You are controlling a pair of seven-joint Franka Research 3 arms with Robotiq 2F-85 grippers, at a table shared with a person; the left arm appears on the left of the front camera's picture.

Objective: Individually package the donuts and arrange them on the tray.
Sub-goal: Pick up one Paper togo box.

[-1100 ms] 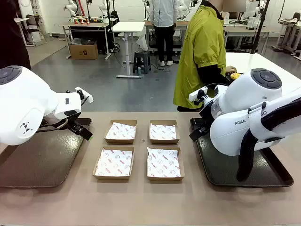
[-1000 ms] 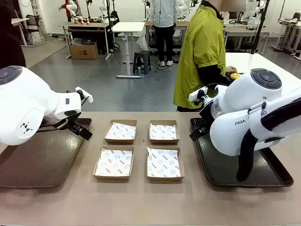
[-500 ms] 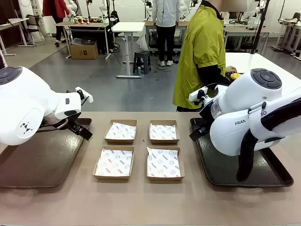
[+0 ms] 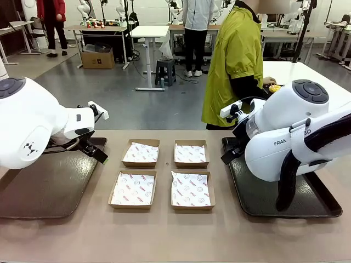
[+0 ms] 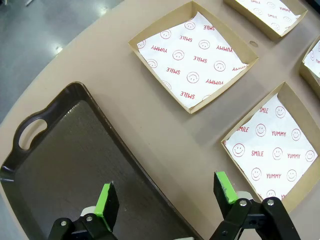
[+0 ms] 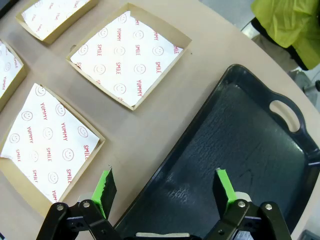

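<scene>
I see one yellow-iced ring donut (image 4: 275, 87) far past my right end effector (image 6: 164, 181), by the person's hand (image 4: 268, 82) at a white table (image 4: 293, 70). My right end effector is spread wide and holds nothing, above the edge of a black plastic tray (image 6: 240, 145). My left end effector (image 5: 165, 189) is wide and empty too, above another dark tray (image 5: 60, 160). Four shallow brown cardboard boxes with printed white paper (image 4: 192, 207) lie between them on the tan table (image 4: 164, 235).

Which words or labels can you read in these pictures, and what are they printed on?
"SMILE": red print on the paper liners in the cardboard boxes.
"YUMMY": same liners, among smiley faces.
"FRAN", cut off: the right arm, on its white shell.
Liner print in the front view: too small to read.
</scene>
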